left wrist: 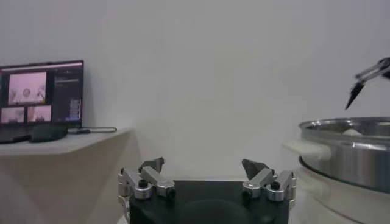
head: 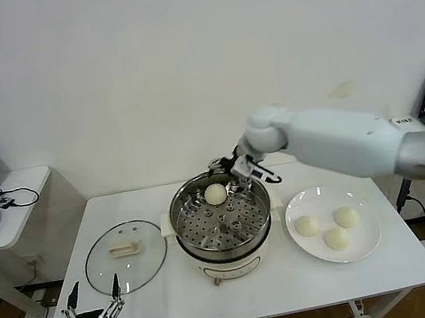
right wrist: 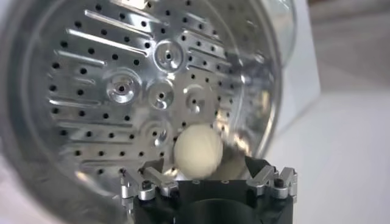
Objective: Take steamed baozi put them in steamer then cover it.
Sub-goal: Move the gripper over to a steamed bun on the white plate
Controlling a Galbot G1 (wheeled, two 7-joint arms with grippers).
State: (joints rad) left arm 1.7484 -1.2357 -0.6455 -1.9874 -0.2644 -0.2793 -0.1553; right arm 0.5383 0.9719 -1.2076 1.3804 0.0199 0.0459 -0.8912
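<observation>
Your right gripper (head: 234, 168) hangs released over the steamer's (head: 222, 220) far rim, one bun (head: 215, 194) resting on the tray. Lift straight up before swinging to the plate (head: 333, 223). The left gripper (head: 94, 308) waits open by the lid (head: 126, 256).

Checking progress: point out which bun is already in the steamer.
The lone baozi on the steamer's perforated tray, by the right hand; the other three lie on the white plate.

Bright even light; perhaps blurred steamer (right wrist: 152, 91) close-up.
</observation>
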